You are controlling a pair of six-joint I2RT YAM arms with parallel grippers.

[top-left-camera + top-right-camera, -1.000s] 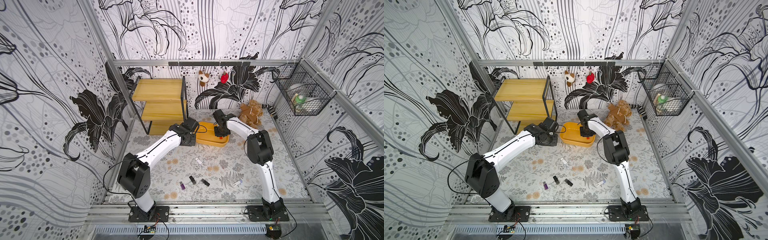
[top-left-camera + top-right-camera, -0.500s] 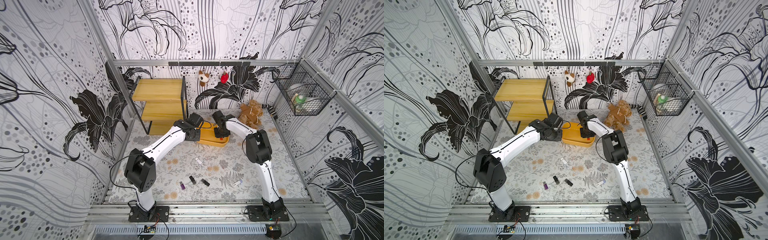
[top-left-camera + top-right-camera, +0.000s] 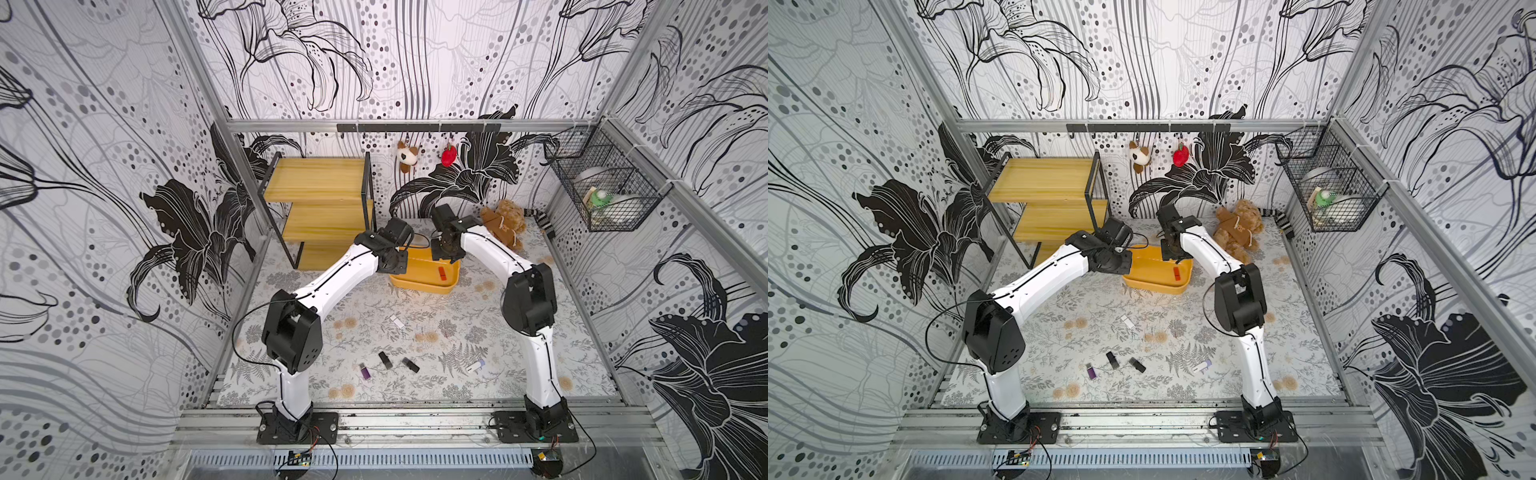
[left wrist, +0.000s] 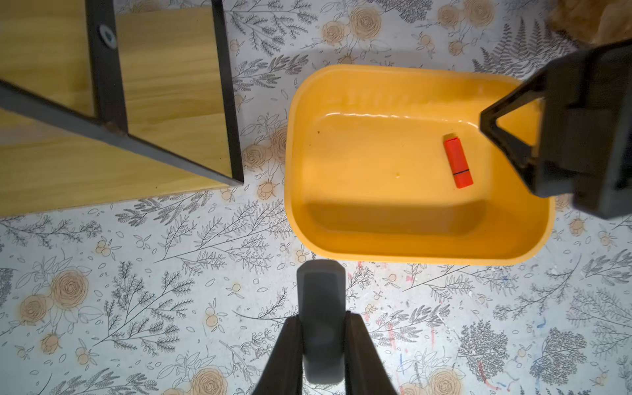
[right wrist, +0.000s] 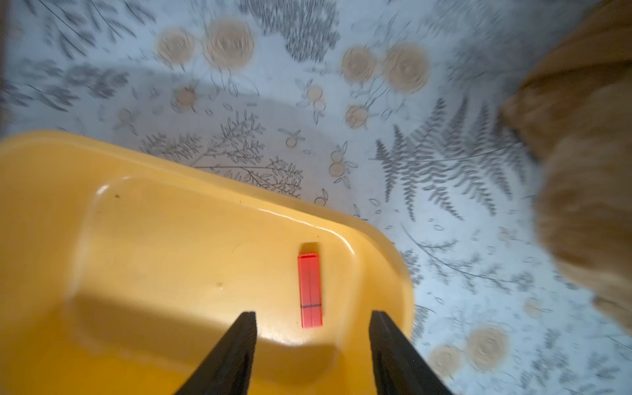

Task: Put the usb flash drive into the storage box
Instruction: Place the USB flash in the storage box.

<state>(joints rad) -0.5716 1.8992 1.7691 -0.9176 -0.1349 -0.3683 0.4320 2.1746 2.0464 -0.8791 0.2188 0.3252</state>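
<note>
A red usb flash drive [image 3: 441, 273] [image 3: 1177, 273] [image 4: 458, 162] [image 5: 310, 290] lies flat on the floor of the yellow storage box [image 3: 419, 286] [image 3: 1154, 286] [image 4: 410, 254] [image 5: 171, 160], near its right end. My right gripper [image 5: 313, 313] [image 3: 442, 251] hangs open just above it, with nothing between its fingers. My left gripper [image 4: 321, 318] [image 3: 395, 266] is over the table at the box's left end. It is shut on a blurred grey flash drive [image 4: 319, 284] that sticks out past the fingertips.
A wooden shelf rack [image 3: 320, 195] stands close behind the left arm. A teddy bear [image 3: 503, 220] lies right of the box, and a wire basket [image 3: 602, 195] hangs on the right wall. Several more flash drives [image 3: 385, 360] lie scattered near the table's front.
My right gripper has opened and the red flash drive now lies free in the box. My left arm has swung back and right, up to the box's left end.
</note>
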